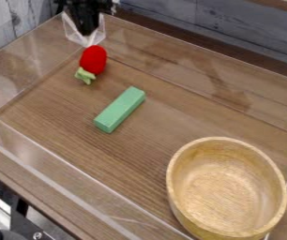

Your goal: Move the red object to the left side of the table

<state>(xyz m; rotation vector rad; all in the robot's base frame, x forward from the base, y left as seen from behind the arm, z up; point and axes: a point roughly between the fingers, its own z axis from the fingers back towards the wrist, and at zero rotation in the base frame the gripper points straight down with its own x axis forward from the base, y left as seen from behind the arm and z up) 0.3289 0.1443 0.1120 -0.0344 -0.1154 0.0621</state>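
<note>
Red toy fruit with its pale green leafy end lies on the wood-grain worktop toward the far left corner, close to the clear acrylic wall, in the one camera view on offer. The gripper hangs just above and behind it at the top edge of the picture, pointing down; its fingers stand narrow, closed on nothing, and clear of the fruit as far as can be told. A green rectangular block rests nearer the middle, just beside the fruit but apart from it, and a round light wooden bowl sits well apart at the near right.

By the look of it, the fruit already lies on the left part of the worktop and is free of the gripper, but the placing step is still to come and the arm is still working to reach it. What is left probably calls for coming down onto the fruit, gripping it and moving it to the left side.
</note>
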